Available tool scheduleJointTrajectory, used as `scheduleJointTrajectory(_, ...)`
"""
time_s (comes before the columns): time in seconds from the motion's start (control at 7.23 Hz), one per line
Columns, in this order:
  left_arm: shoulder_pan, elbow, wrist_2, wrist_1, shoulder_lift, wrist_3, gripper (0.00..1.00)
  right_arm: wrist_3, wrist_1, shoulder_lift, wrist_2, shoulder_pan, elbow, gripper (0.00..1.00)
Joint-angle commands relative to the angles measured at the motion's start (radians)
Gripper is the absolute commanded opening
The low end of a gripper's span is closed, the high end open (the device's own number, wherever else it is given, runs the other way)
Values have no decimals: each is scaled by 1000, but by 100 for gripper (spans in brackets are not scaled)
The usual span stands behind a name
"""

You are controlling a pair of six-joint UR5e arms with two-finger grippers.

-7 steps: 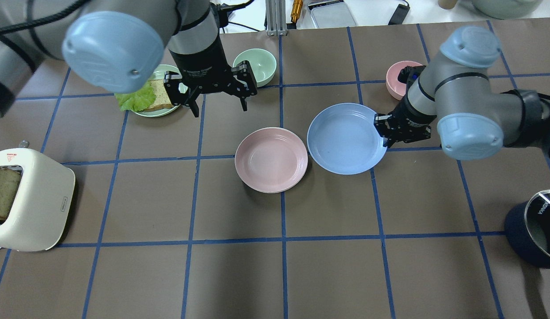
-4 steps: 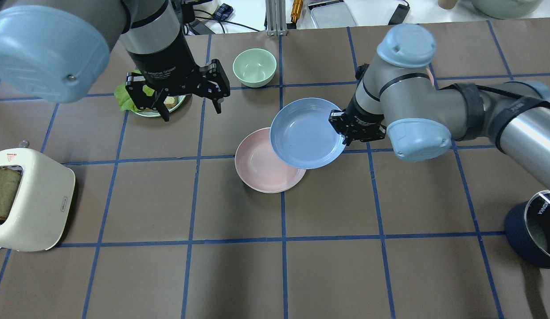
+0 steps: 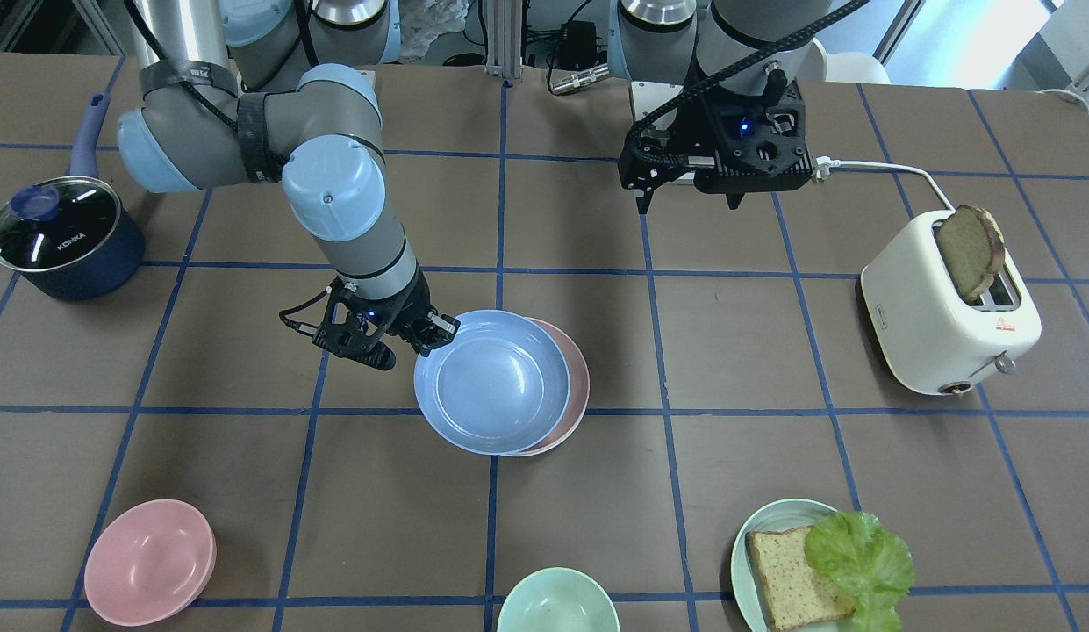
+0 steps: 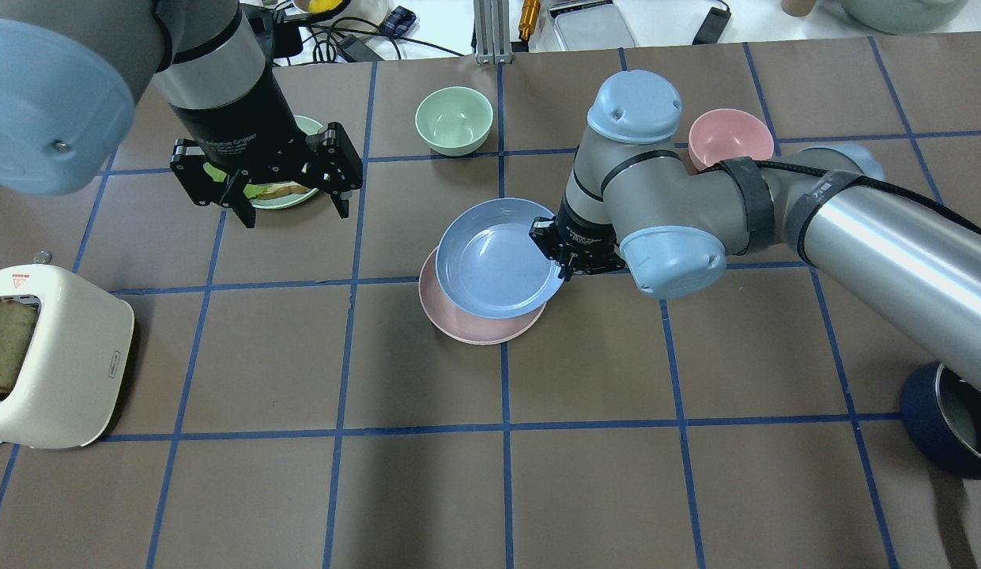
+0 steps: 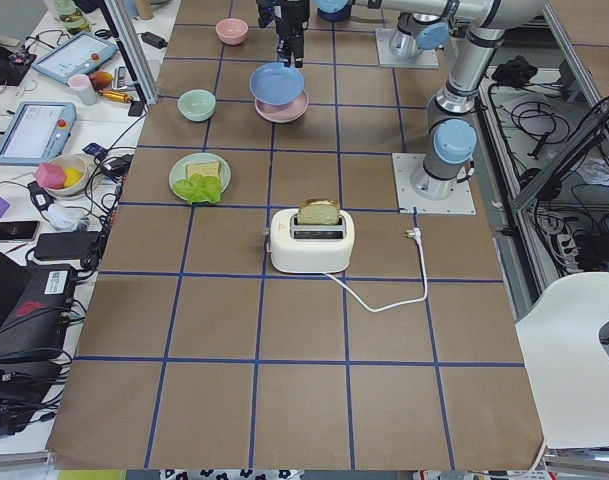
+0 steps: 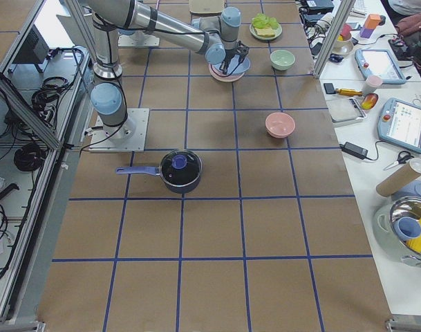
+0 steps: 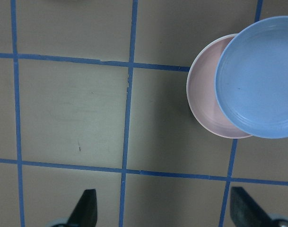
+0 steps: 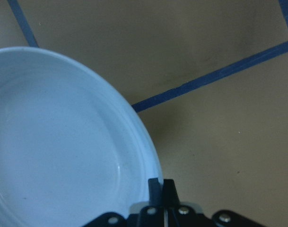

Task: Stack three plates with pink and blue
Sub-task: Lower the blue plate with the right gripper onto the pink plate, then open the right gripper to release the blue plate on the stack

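Note:
The light blue plate [image 4: 498, 257] is over the pale pink plate [image 4: 476, 332], shifted a little toward the far right, so a crescent of pink shows. My right gripper [image 4: 560, 251] is shut on the blue plate's right rim, as the right wrist view [image 8: 162, 187] shows. I cannot tell whether the blue plate touches the pink one. In the front view the blue plate [image 3: 491, 379] covers most of the pink plate [image 3: 581, 386]. My left gripper [image 4: 296, 213] is open and empty, high over the table's far left. The cream plate is out of view.
A mint plate with bread and lettuce [image 3: 816, 562] lies under the left arm. A mint bowl [image 4: 454, 118] and a pink bowl [image 4: 730, 136] stand at the back. A toaster [image 4: 51, 356] is at the left edge, a dark pot [image 3: 57, 233] at the right.
My right gripper has carried the blue plate leftward from beside the pink plate to over it. My left arm has moved left, still open.

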Motion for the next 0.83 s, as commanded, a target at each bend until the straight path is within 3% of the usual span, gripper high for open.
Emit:
scheduleJointTrajectory(0.0, 7, -1, -2, -2, 7, 4, 100, 13, 2, 17, 45, 9, -4, 9)
scheduleJointTrajectory(0.14, 13, -2, -4, -2, 8, 13, 100, 29, 1, 19, 63, 15, -1, 11)
scheduleJointTrajectory(0.41, 15, 1, -1, -3, 8, 14, 100, 20, -1, 23, 44, 6, -4, 47)
scheduleJointTrajectory(0.69, 16, 6, -4, -7, 8, 14, 100, -30, 5, 11, 15, -32, -24, 73)
